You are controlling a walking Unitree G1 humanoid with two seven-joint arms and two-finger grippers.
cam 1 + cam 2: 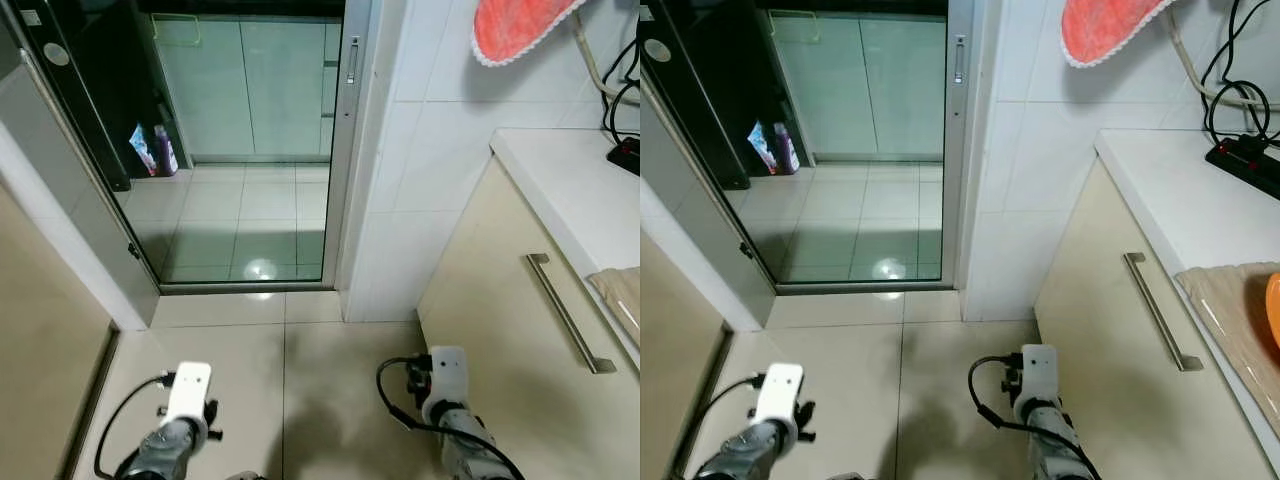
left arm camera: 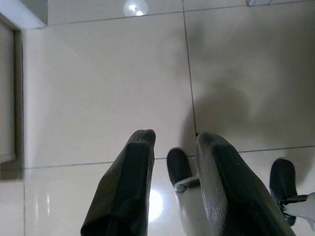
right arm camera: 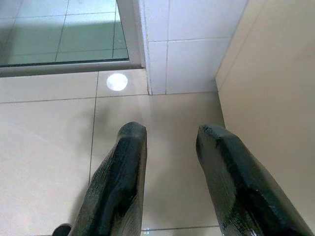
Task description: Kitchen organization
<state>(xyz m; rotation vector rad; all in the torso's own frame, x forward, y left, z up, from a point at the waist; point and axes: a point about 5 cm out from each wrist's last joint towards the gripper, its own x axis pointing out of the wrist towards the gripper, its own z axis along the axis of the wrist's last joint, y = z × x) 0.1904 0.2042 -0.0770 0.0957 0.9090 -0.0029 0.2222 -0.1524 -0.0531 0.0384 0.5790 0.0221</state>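
Note:
Both my arms hang low over the beige tiled floor. My left gripper (image 2: 174,140) is open with nothing between its black fingers (image 2: 133,187); the floor lies beneath it. My right gripper (image 3: 172,130) is open and empty too, near the cabinet front and the white tiled wall corner. The left wrist (image 1: 186,398) and right wrist (image 1: 446,382) show at the bottom of the eye views. On the white counter (image 1: 1180,200) at the right lie a tan mat (image 1: 1230,300) and the edge of an orange plate (image 1: 1273,310).
A beige cabinet with a long metal handle (image 1: 1158,312) stands close on my right. A black power strip (image 1: 1246,160) with cables sits at the counter's back. A pink cloth (image 1: 1105,30) hangs on the wall. A closed glass door (image 1: 345,150) is ahead; bottles (image 1: 152,150) stand beyond.

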